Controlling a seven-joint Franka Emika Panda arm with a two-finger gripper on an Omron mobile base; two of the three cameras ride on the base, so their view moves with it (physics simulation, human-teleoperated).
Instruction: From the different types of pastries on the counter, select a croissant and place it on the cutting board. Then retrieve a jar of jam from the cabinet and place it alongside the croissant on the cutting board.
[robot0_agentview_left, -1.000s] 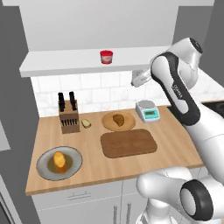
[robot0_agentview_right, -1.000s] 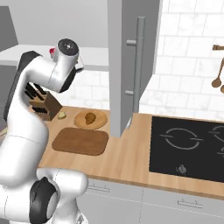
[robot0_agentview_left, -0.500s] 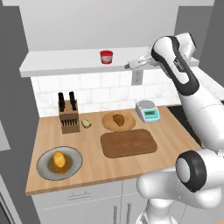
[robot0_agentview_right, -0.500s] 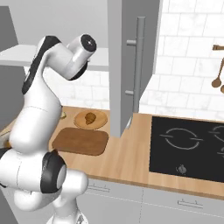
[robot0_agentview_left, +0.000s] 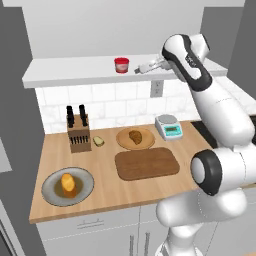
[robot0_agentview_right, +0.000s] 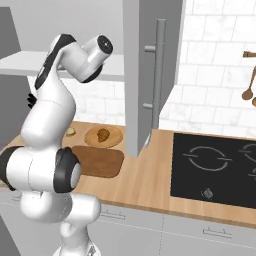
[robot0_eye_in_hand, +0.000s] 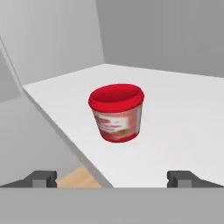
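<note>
The jar of jam (robot0_agentview_left: 121, 65) stands upright on the white shelf of the cabinet (robot0_agentview_left: 75, 75), and everything else can be placed from it. The gripper (robot0_agentview_left: 143, 68) is level with the jar, just to its right in the left base view and apart from it, with the arm reaching up from the lower right. In the hand view the jar of jam (robot0_eye_in_hand: 116, 113) sits straight ahead on the cabinet (robot0_eye_in_hand: 183, 118) shelf, a red pot with a red lid and a pale label, and the two dark fingertips (robot0_eye_in_hand: 40, 178) are spread wide at the bottom corners with nothing between them, so the jaws are apart and not touching the jar. Below the jar, on the counter (robot0_agentview_left: 105, 190), the croissant (robot0_agentview_left: 135, 137) rests on a round tan plate (robot0_agentview_left: 122, 142), not on the cutting board (robot0_agentview_left: 146, 163), which lies bare just in front of that plate. Lower and to the left of the jar, an orange-yellow bun (robot0_agentview_left: 68, 184) sits on a grey plate (robot0_agentview_left: 52, 192), a tiny pale piece (robot0_agentview_left: 98, 141) lies beside a knife block (robot0_agentview_left: 78, 135), and a small scale (robot0_agentview_left: 169, 127) is below the jar to the right. In the right base view the croissant (robot0_agentview_right: 102, 134) lies behind the cutting board (robot0_agentview_right: 102, 162).
</note>
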